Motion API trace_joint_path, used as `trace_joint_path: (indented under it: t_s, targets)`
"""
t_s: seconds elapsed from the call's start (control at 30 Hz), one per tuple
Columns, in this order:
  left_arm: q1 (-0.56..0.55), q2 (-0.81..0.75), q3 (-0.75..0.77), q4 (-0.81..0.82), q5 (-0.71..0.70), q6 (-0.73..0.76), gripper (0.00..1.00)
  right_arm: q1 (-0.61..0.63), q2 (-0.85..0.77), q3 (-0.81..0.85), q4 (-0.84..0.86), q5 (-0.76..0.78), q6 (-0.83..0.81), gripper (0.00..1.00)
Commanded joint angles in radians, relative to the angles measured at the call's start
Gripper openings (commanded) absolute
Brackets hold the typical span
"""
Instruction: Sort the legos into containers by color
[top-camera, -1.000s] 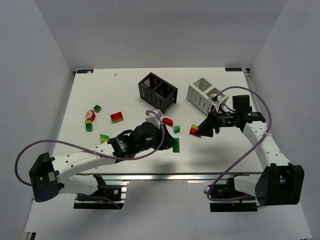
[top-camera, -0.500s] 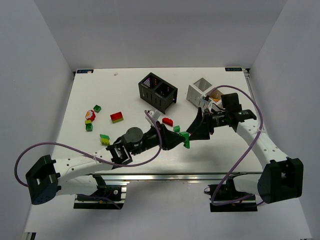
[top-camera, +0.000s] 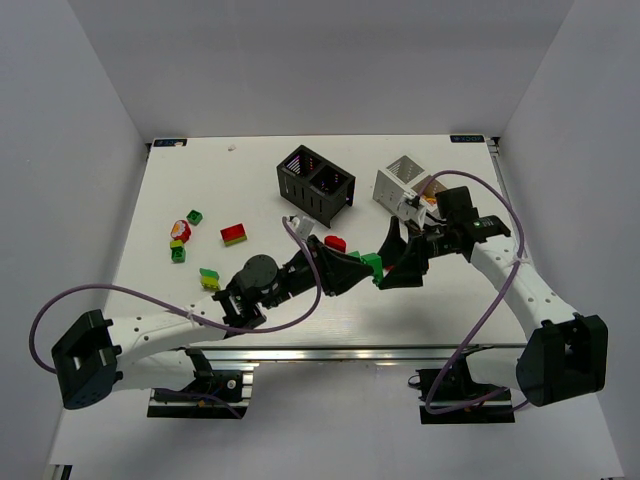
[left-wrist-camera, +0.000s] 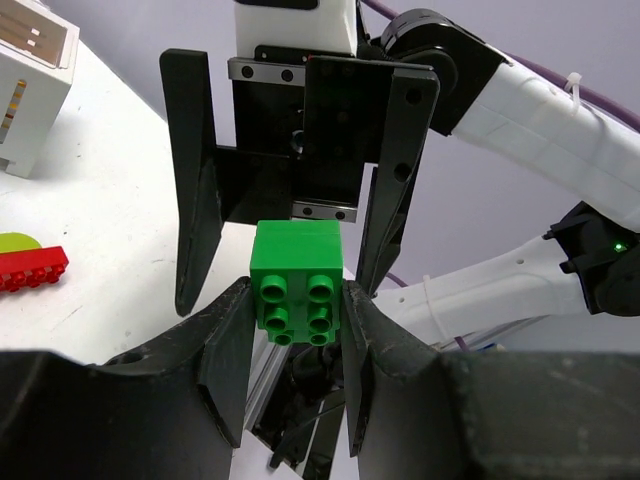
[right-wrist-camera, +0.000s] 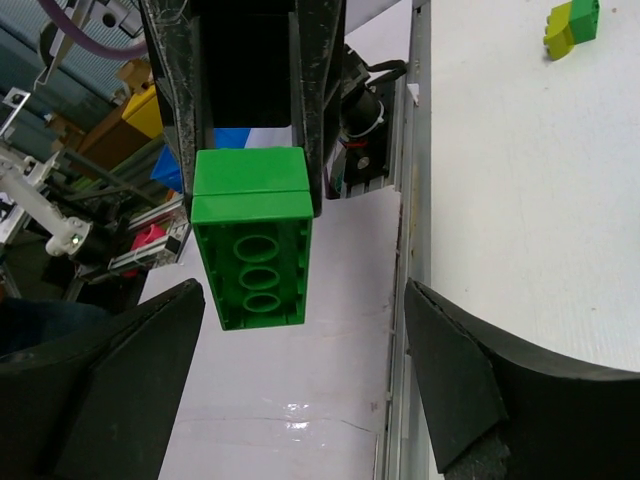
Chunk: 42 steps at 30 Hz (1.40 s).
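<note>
My left gripper (top-camera: 366, 265) is shut on a green brick (top-camera: 373, 264) and holds it above the table. The brick shows its studs in the left wrist view (left-wrist-camera: 296, 285). My right gripper (top-camera: 389, 260) faces it, open. Its fingers (left-wrist-camera: 196, 200) stand on either side of the brick without touching it. The right wrist view shows the brick's hollow underside (right-wrist-camera: 255, 250) between my wide-open pads (right-wrist-camera: 120, 390). The black bin (top-camera: 315, 183) and the white bin (top-camera: 404, 187) stand at the back. A red brick (top-camera: 335, 242) lies just behind the left gripper.
Loose legos lie at the left: a red-and-yellow piece (top-camera: 181, 229), two small green bricks (top-camera: 195, 216) (top-camera: 178, 254), a red-on-green stack (top-camera: 235, 234) and a green-and-yellow piece (top-camera: 209, 277). The table's front edge (top-camera: 330, 345) is close below the grippers.
My left gripper lifted the green brick off the table and carried it right. My right gripper swung left and now has its open fingers around the brick.
</note>
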Motion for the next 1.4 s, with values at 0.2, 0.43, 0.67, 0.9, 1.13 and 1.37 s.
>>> trace_joint_path:
  t_s: [0.2, 0.43, 0.67, 0.9, 1.13, 1.37]
  targets:
    - [0.012, -0.003, -0.005, 0.030, 0.005, 0.010, 0.09, 0.013, 0.012, 0.043, -0.026, -0.017, -0.043, 0.64]
    - [0.029, -0.047, -0.012, -0.022, -0.021, 0.039, 0.09, 0.013, 0.011, 0.041, -0.003, -0.005, -0.040, 0.31]
    - [0.061, -0.119, -0.031, -0.094, -0.040, 0.062, 0.08, -0.007, 0.011, 0.069, -0.002, 0.038, -0.050, 0.16]
    - [0.104, -0.204, -0.052, -0.191, -0.090, 0.084, 0.08, -0.073, 0.031, 0.138, -0.034, 0.152, -0.122, 0.06]
    - [0.122, -0.247, -0.046, -0.314, -0.115, 0.104, 0.08, -0.139, 0.034, 0.219, 0.223, 0.598, -0.101, 0.04]
    - [0.121, -0.265, -0.077, -0.311, -0.136, 0.087, 0.08, -0.182, 0.122, 0.222, 0.536, 0.836, 0.017, 0.00]
